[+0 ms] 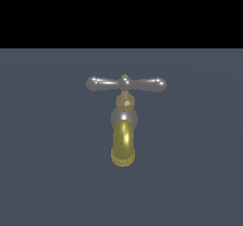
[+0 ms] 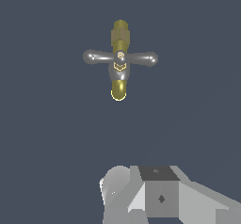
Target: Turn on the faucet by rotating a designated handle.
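Handle [image 1: 126, 83] of the faucet [image 1: 124, 125] lies well apart from the pincer, ahead of it along the wrist camera's line of sight, with open bench [image 1: 42, 173] between. Its long axis runs crosswise to the brass spout [image 1: 123, 146], both rounded ends free. No contact exists; judged stage: approach not yet made. The pincer's fingertips are out of frame, only the grey wrist housing [image 2: 160, 197] shows, so its opening cannot be determined. Count: one faucet, one handle, one spout, one arm.

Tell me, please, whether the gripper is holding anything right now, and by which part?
Nothing is held. The gripper is well apart from the faucet, and its handle is untouched.
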